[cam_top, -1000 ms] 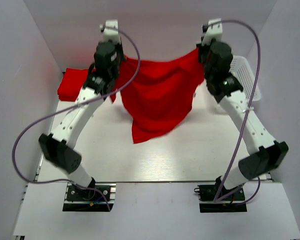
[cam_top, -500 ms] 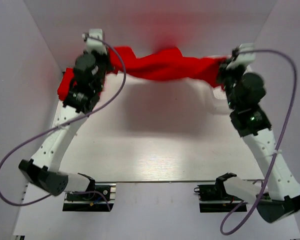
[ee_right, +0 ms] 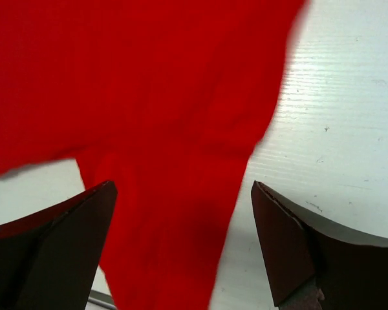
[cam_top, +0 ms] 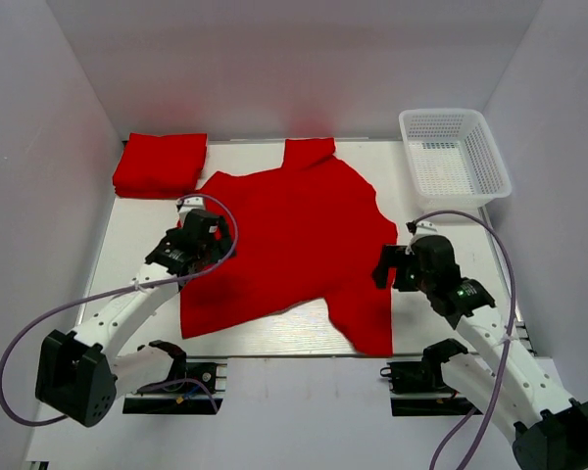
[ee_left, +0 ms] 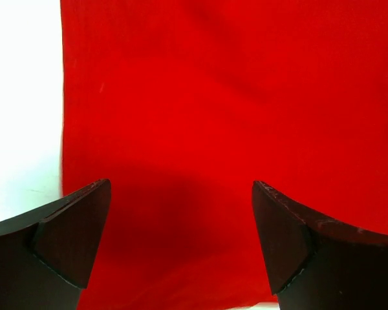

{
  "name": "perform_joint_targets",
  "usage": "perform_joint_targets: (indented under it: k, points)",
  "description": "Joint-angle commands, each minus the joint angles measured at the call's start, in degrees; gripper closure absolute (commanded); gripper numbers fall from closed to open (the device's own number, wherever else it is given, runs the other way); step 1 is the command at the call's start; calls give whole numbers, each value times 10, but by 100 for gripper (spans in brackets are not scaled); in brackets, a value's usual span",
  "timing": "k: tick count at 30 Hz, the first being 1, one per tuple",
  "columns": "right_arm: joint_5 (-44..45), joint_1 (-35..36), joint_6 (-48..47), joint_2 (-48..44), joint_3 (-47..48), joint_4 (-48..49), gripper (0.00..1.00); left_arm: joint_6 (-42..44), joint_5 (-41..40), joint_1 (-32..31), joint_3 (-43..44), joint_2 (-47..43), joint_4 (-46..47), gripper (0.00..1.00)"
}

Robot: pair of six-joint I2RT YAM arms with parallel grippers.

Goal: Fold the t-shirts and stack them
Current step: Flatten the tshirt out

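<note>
A red t-shirt (cam_top: pixel 294 230) lies spread flat across the centre of the worktop (cam_top: pixel 245 162), with folded red t-shirts (cam_top: pixel 162 164) stacked at upper left. The left fingers (ee_left: pixel 71 232) and right fingers (ee_right: pixel 64 245) hover spread apart over its left and right edges, gripping nothing.

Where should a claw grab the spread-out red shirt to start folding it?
Probably the flap jutting from the near right corner of the spread-out shirt, approached from the right by the open right claw. The cloth lies flat, so only an edge or corner gives something to pinch.
</note>
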Motion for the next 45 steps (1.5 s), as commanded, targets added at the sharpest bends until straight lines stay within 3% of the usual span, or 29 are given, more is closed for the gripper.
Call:
perform_joint_targets:
  k: [1, 9, 15, 19, 23, 28, 38, 45]
  points:
    - [-13, 0, -3, 3, 44, 3, 10, -50, -40, 3, 19, -54, 2, 0]
    - [-18, 1, -38, 101, 94, 90, 10, -17, -59, 3, 47, 2, 20, 0]
    - [-5, 1, -76, 295, 192, 143, 10, -12, -80, 9, 98, 124, 55, 0]
    - [-50, 1, -96, 424, 292, 171, 10, 0, -74, 33, 136, 210, 70, 0]
    - [-76, 2, -106, 576, 391, 152, 10, 0, -50, 55, 172, 277, 85, 0]
    - [-86, -3, -102, 682, 493, 134, 10, 12, -4, 70, 202, 339, 100, 0]
    - [-91, -55, -43, 740, 491, 120, 10, 59, 131, 75, 247, 443, 158, 0]
    - [-63, -119, -25, 758, 503, 93, 10, 79, 179, 64, 326, 507, 153, 0]
